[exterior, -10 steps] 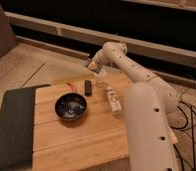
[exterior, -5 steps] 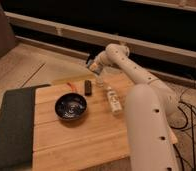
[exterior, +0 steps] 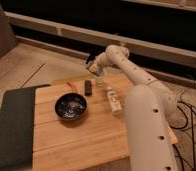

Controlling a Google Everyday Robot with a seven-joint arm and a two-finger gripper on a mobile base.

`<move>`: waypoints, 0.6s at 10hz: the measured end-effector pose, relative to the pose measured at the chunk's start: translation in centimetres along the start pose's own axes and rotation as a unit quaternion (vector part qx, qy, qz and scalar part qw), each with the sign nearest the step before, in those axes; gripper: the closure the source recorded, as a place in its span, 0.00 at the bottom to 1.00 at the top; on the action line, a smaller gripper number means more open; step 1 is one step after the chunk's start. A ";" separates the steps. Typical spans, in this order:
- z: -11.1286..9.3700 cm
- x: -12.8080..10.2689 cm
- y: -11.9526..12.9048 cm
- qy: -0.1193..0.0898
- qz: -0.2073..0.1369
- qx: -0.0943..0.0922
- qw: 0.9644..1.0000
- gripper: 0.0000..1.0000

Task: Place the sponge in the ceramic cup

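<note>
Sponge: can't pick it out for sure in the camera view. A small greyish bit at the gripper tip may be it, and nothing like it shows lying on the table. The gripper is upper centre of frame, just above and left of the cup. Its jaws are shut; I can't tell whether anything is pinched between them. The cup stands upright at the table's far edge, with the block just beside it and the tube near.

Risks, as I judge them:
- The cup is narrow, so an off-centre drop could leave the pad on the rim or the table.
- Coming down low could knock the cup over or off the edge.
- The bowl is wide and close, an easy wrong target.
</note>
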 end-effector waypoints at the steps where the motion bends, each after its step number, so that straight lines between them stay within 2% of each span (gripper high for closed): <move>1: 0.1 0.1 0.1 0.000 0.003 -0.001 1.000 1.00; 4: -0.1 1.2 0.1 0.006 0.016 0.001 1.000 1.00; 6: -0.4 2.1 -0.2 0.011 0.027 0.005 1.000 0.86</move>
